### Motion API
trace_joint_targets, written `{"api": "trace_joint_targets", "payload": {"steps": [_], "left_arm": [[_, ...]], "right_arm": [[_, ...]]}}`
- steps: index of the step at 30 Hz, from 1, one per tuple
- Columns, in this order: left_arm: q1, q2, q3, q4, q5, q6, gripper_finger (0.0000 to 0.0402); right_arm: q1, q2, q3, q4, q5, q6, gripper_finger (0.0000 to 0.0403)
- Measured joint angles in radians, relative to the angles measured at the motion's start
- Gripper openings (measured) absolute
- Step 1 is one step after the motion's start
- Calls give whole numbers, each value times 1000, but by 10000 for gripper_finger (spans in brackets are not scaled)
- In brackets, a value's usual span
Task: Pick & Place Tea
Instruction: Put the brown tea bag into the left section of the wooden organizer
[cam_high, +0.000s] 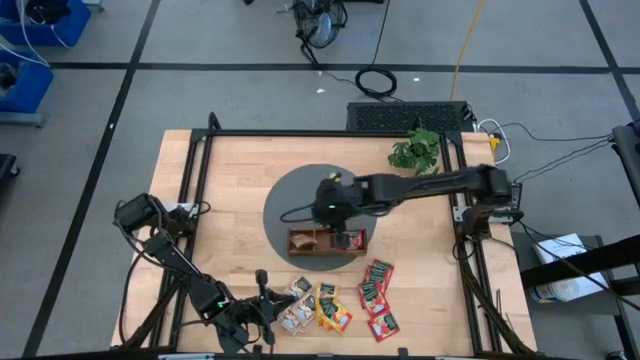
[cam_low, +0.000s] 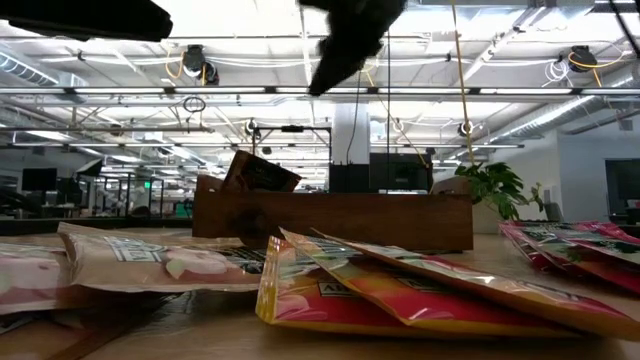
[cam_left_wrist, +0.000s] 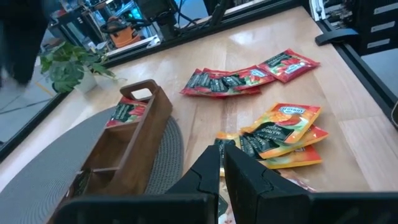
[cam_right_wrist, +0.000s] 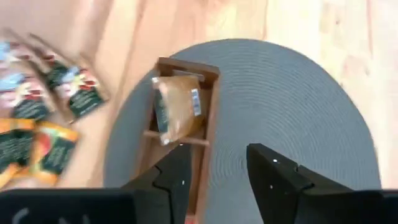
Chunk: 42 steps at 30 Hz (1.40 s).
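The brown wooden tray (cam_high: 327, 243) stands on a round grey mat (cam_high: 290, 200). A beige-brown tea packet (cam_right_wrist: 177, 106) leans in one end compartment and pokes above the wall (cam_low: 258, 172). A red packet (cam_left_wrist: 127, 112) lies in the other end compartment. Loose tea lies flat on the table near the tray: beige packets (cam_high: 297, 305), orange-yellow ones (cam_high: 332, 308) and red ones (cam_high: 376, 295). My right gripper (cam_right_wrist: 217, 171) hovers open and empty above the tray. My left gripper (cam_left_wrist: 222, 163) is shut, low by the near edge beside the beige packets.
A small potted plant (cam_high: 417, 150) stands at the table's far right, beyond the mat. A black frame rail (cam_high: 330, 133) runs round the tabletop. Bare wood lies left of the mat and along the far side.
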<state>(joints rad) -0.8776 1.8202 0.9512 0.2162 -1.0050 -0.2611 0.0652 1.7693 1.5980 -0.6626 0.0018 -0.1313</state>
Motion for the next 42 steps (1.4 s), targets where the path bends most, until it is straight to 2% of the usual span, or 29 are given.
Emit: {"api": "trace_joint_targets", "payload": {"steps": [4, 6, 10, 12, 14, 16, 19, 21, 24, 28, 34, 38, 42], "left_arm": [[0, 0, 0, -10, 0, -27, 31], [0, 0, 0, -10, 0, -29, 31], [8, -7, 14, -30, -53, 21, 31], [28, -27, 45, -81, -90, 43, 31], [65, -52, 87, -189, -82, 14, 31], [115, -79, 124, -357, -4, -39, 31], [214, -116, 172, -543, 190, -170, 31], [273, -130, 189, -628, 289, -186, 31], [336, -133, 205, -690, 402, -121, 31], [396, -133, 250, -746, 437, -25, 31], [456, -124, 367, -885, 540, -48, 34], [480, -123, 394, -980, 608, -58, 68], [486, -122, 385, -1074, 639, -95, 132]], "right_arm": [[73, -199, -221, 160, -1, 28, 117], [124, -309, -380, 287, 42, 49, 99], [236, -490, -761, 608, 147, 108, 44], [279, -567, -938, 802, 156, 117, 14], [300, -633, -1093, 991, 159, 118, 7], [301, -676, -1232, 1189, 160, 114, 10], [279, -733, -1379, 1435, 153, 58, 5], [255, -771, -1440, 1502, 154, 29, 1], [207, -818, -1474, 1490, 154, 25, 2], [170, -857, -1477, 1405, 153, 23, 1], [163, -886, -1477, 1438, 152, 12, 1], [163, -907, -1477, 1459, 151, 15, 1], [164, -911, -1477, 1435, 152, 35, 1]]}}
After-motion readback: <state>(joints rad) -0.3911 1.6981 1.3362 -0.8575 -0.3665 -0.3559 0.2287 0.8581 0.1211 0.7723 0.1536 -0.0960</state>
